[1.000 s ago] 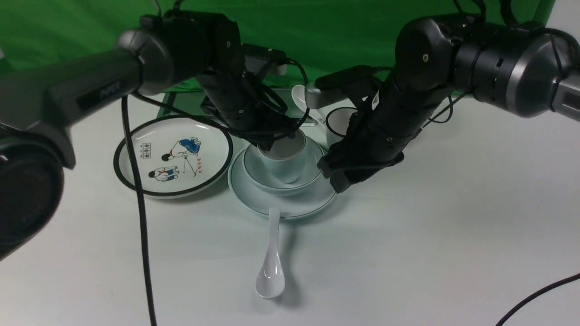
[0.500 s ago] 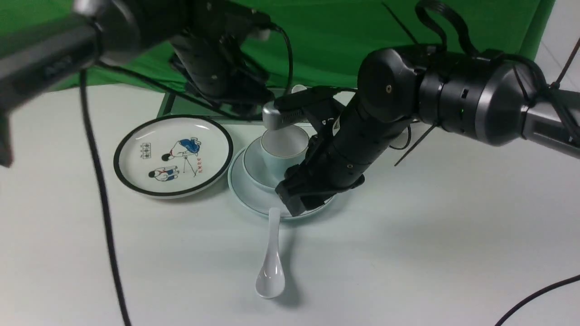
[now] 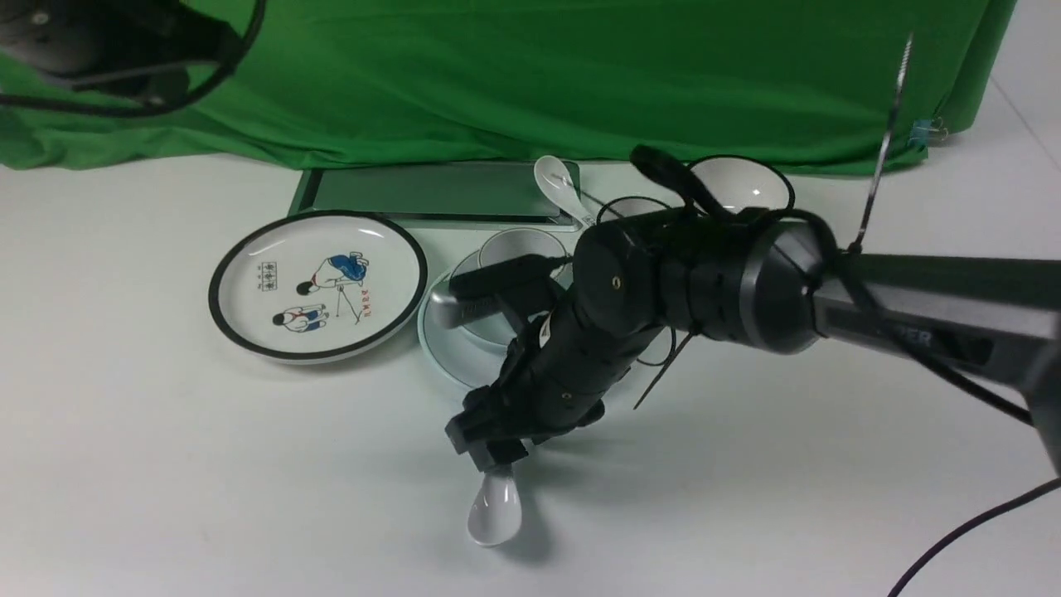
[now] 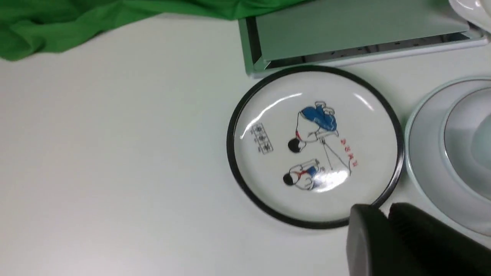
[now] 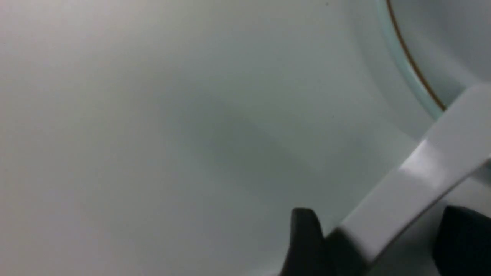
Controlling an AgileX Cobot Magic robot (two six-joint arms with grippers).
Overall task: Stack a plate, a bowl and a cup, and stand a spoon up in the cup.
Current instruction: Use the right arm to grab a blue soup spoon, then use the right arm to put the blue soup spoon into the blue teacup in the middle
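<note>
The pale cup stands in the shallow bowl, which sits on the plain plate; the plate and bowl also show in the left wrist view. The plain white spoon lies on the table in front of the stack. My right gripper is low over its handle; in the right wrist view the gripper is open with the handle between its fingers, next to the plate rim. My left gripper is shut and empty, high above the cartoon plate's edge.
A black-rimmed cartoon plate lies left of the stack. A flat grey tray, a marked spoon, a black-rimmed cup and a black-rimmed bowl stand behind. Green cloth hangs at the back.
My left arm has let go of the cup and risen away to the back left. My right arm has swung forward and down onto the spoon's handle.
</note>
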